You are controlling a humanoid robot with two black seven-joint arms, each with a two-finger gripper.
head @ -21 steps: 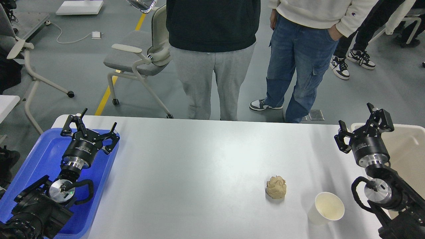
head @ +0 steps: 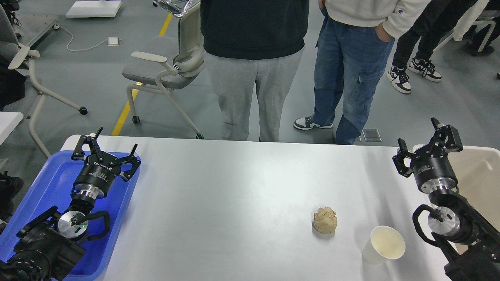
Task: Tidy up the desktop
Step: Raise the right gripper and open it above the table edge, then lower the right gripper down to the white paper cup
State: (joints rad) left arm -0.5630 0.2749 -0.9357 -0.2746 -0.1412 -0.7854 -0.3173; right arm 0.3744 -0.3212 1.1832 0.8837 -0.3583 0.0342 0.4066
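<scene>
Taking the crumpled paper ball (head: 325, 220) as the landmark: far to its left, the left gripper (head: 104, 146) hangs over the blue tray (head: 43, 183) with its fingers spread wide apart, holding and touching nothing. The ball itself sits on the white surface (head: 234, 203), the desktop that stretches between tray and bin. Just right of the ball and nearer the camera stands a paper cup (head: 383, 244) upright. Further right and beyond, the right gripper (head: 424, 142) is splayed open, empty, at the edge of the beige bin (head: 478, 171).
</scene>
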